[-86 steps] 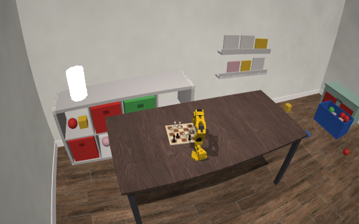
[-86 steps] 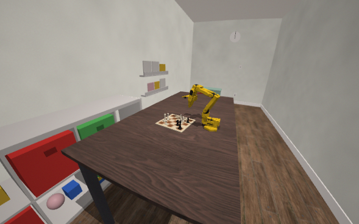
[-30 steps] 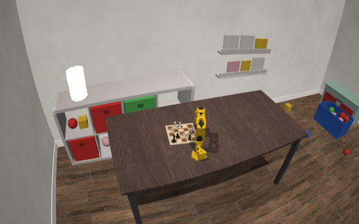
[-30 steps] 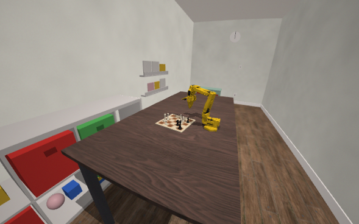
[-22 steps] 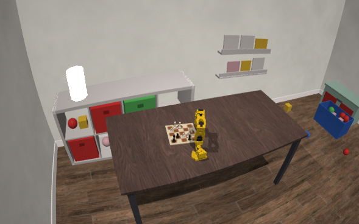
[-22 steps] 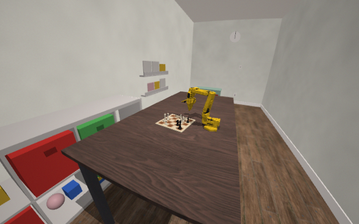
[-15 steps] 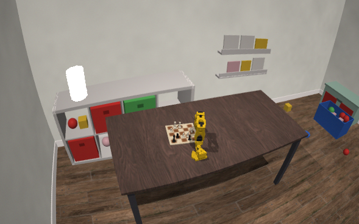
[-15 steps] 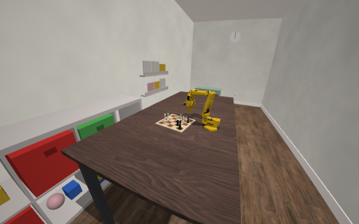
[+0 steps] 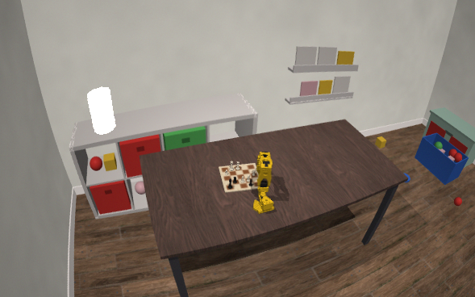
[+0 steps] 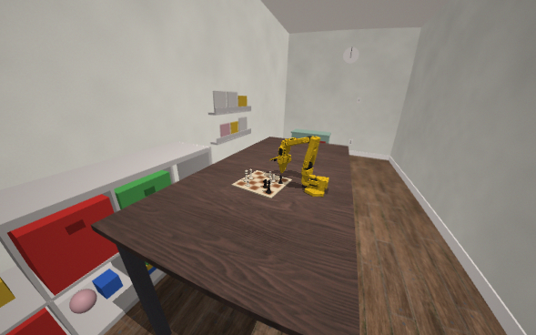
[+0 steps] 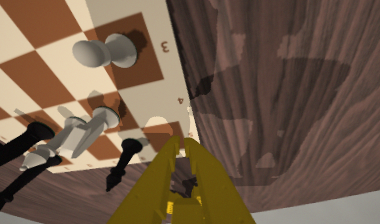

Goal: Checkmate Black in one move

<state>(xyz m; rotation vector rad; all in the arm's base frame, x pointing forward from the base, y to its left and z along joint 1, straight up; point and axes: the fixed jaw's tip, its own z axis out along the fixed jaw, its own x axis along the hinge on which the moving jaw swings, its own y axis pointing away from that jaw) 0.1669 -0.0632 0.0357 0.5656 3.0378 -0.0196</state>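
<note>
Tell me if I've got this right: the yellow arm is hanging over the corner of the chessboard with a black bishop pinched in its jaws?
Not quite. The yellow arm does hang over the chessboard corner, but its jaws are shut on nothing. The wrist view shows the black bishop standing on the board beside them.

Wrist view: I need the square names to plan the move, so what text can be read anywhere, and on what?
"3" on the chessboard edge margin, beside the white pawn.
"4" on the same margin, further along toward the claw.
Other edge marks on the board's near margin: too small to read.
Top and exterior views: board labels too small; no other text.
</note>
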